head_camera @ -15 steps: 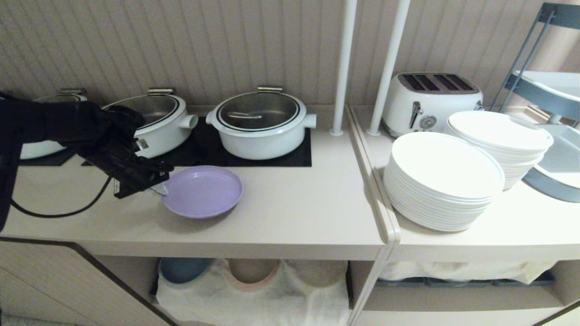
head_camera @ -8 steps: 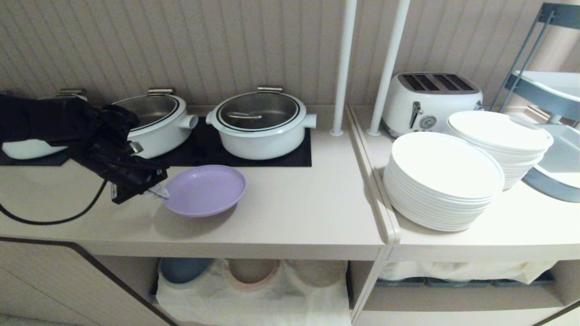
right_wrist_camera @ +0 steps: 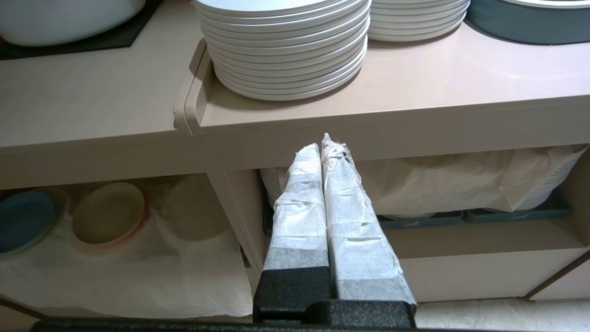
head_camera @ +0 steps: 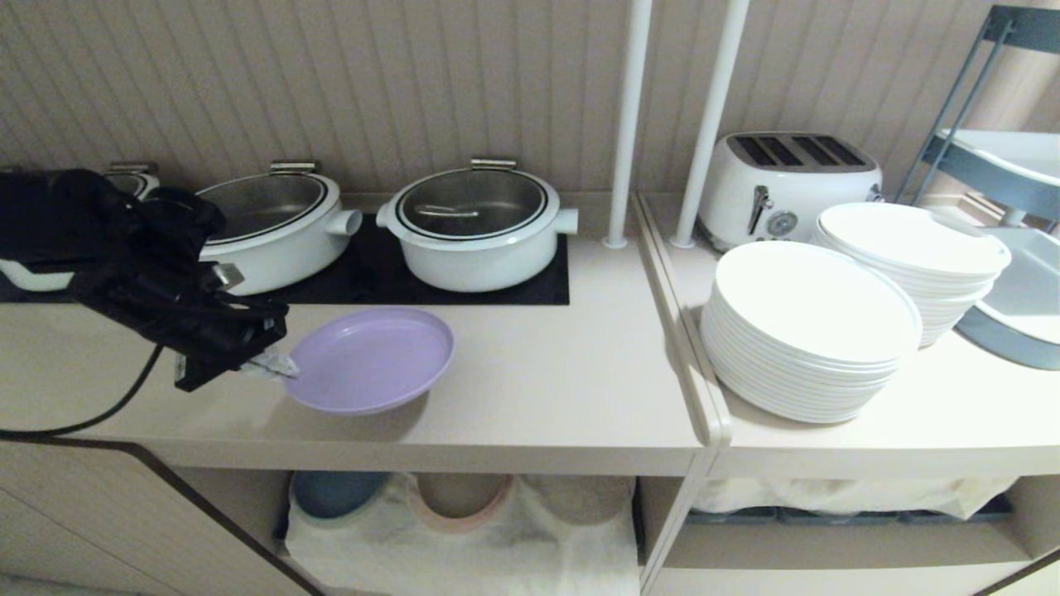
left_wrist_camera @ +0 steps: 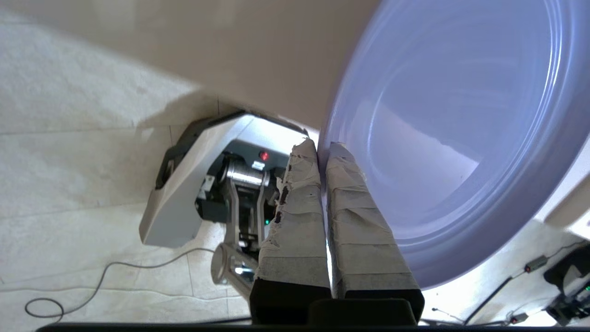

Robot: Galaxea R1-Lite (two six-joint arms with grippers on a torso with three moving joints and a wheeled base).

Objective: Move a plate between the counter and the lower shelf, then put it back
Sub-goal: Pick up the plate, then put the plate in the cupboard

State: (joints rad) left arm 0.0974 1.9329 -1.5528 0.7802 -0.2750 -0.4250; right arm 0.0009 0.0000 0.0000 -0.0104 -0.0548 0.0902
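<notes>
The plate [head_camera: 370,359] is lavender, round, with a low raised rim, and sits above the near part of the counter [head_camera: 530,389], held by its left edge and tilted so that the right side is a little higher. A shadow lies on the counter beneath it, so it appears lifted clear of the surface (contact under the near edge cannot be ruled out from the head view). The left gripper [head_camera: 277,365] has its taped fingers [left_wrist_camera: 295,216] pressed together on the plate's rim, one finger above the rim and one below, as the left wrist view shows. The arm reaches in from the left, with a black cable hanging from it to the counter. Just beyond the plate are the black hob panels [head_camera: 464,285] carrying three white pots [head_camera: 476,228] with glass lids. Below the counter, the lower shelf [head_camera: 464,530] holds a wrinkled white cloth [head_camera: 497,555], a blue plate stack [head_camera: 335,492] and a beige-pink plate stack [head_camera: 460,497]. To the right, on the paler top, stand two stacks of large white plates [head_camera: 811,331] and a white toaster [head_camera: 791,186]. The right gripper [right_wrist_camera: 328,150] hangs low in front of the right-hand cabinet, its fingers together and holding nothing.
</notes>
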